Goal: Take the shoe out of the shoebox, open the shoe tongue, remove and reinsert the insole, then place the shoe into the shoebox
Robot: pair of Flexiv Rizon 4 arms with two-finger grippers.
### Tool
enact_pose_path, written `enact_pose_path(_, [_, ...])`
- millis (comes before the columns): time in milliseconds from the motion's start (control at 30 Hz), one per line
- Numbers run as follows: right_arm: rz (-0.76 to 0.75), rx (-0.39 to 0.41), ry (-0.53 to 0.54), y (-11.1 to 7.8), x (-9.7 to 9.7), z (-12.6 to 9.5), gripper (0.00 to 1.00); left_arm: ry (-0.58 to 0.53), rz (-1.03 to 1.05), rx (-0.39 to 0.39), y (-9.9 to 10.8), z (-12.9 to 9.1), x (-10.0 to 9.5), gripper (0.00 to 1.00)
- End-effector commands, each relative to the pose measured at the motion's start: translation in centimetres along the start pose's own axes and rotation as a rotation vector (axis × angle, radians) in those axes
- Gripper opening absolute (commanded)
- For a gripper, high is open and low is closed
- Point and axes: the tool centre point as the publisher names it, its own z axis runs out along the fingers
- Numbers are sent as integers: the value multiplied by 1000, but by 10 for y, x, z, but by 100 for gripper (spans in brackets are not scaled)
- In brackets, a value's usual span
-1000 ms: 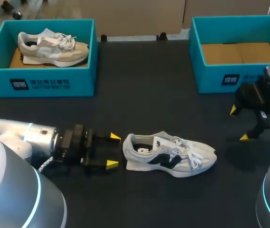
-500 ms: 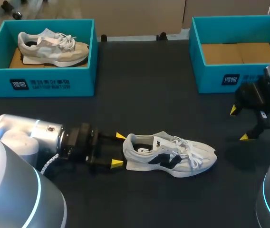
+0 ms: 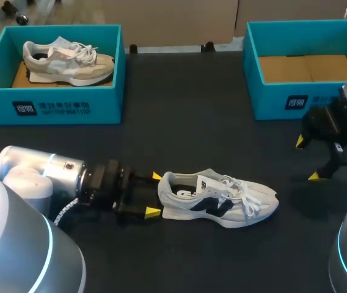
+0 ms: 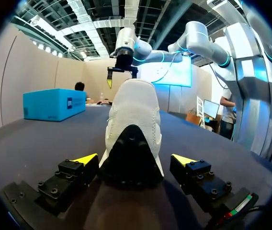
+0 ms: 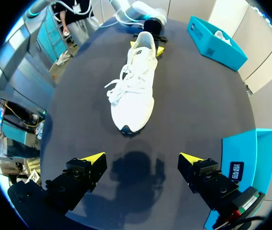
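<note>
A white sneaker with a dark side logo (image 3: 219,198) lies on its sole on the black table, toe pointing right. My left gripper (image 3: 154,195) stands open at its heel, one yellow tip on either side. In the left wrist view the sneaker's heel (image 4: 132,139) sits between the fingers of that gripper (image 4: 134,160), which do not touch it. My right gripper (image 3: 306,159) hangs open above the table, right of the sneaker. From the right wrist, the sneaker (image 5: 136,84) lies ahead of the open right gripper (image 5: 142,158). An empty teal shoebox (image 3: 302,67) stands at the back right.
A second teal shoebox (image 3: 54,73) at the back left holds a beige sneaker (image 3: 68,60). Bare black table lies between the boxes and around the white sneaker.
My left gripper has slid to the right, bringing its open tips from short of the heel to either side of it. The right arm and the sneaker stayed still.
</note>
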Motion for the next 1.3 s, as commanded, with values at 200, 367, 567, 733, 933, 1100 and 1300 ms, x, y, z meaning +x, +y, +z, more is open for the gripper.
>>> enact_pose_path(200, [-1, 2, -2, 0, 1, 0, 100, -1, 6, 0, -4, 10, -1, 100])
enact_pose_path(367, [-1, 2, -2, 0, 1, 0, 100, 4, 11, 0, -4, 13, -5, 100])
enact_pose_path(567, [-1, 2, -2, 0, 1, 0, 100, 9, 2, 3, -4, 17, -7, 100])
enact_pose_path(733, [-1, 2, -2, 0, 1, 0, 100, 10, 1, 2, -4, 22, -9, 100])
enact_pose_path(933, [-1, 2, -2, 0, 1, 0, 100, 15, -4, 1, -3, 26, -8, 100])
enact_pose_path(1100, [-1, 2, -2, 0, 1, 0, 100, 4, 30, -14, -3, 31, -2, 100])
enact_pose_path(1300, [-1, 2, -2, 0, 1, 0, 100, 4, 28, -10, -5, 36, -5, 100])
